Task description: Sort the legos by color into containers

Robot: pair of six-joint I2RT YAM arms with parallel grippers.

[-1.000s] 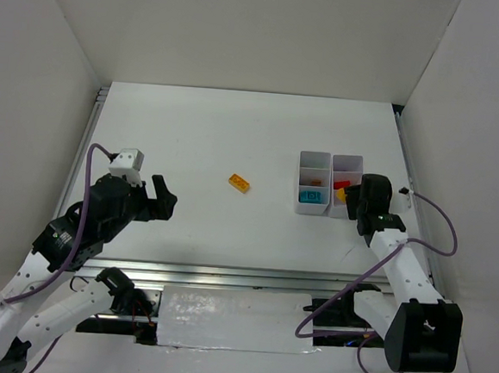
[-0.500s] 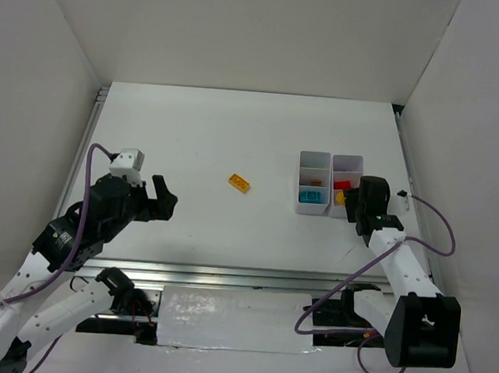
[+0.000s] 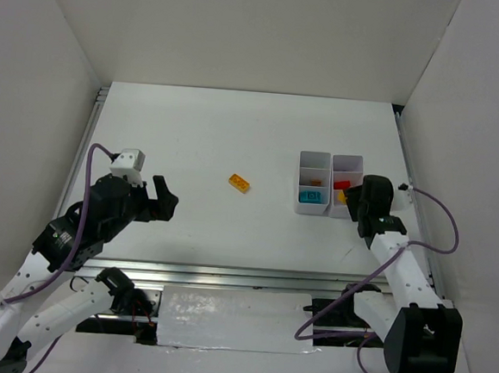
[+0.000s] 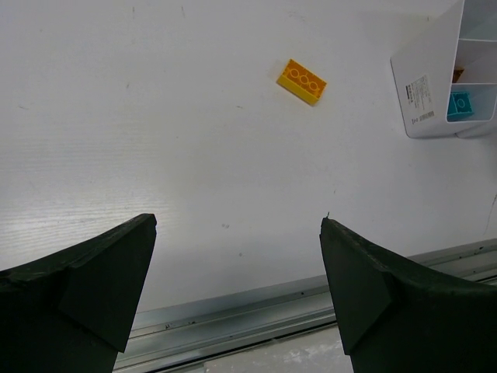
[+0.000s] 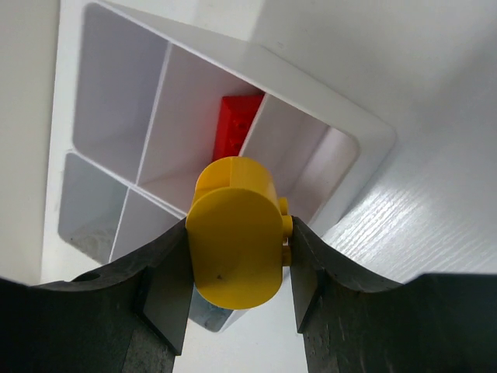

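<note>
Right side, nearest first: my right fingers (image 5: 175, 272) are clamped on a rounded yellow brick (image 5: 237, 241), held just over the near end of the white tray (image 5: 334, 116). Beyond it, a red brick (image 5: 237, 128) lies in the right column's middle compartment. A teal brick (image 4: 460, 102) sits in the left column's near one.

Left side: my left fingers (image 4: 132, 249) are spread wide, gripping nothing, above the bare worktop (image 4: 155, 116). Further out, an orange brick (image 4: 302, 81) lies flat, studs down (well apart from the tray).
</note>
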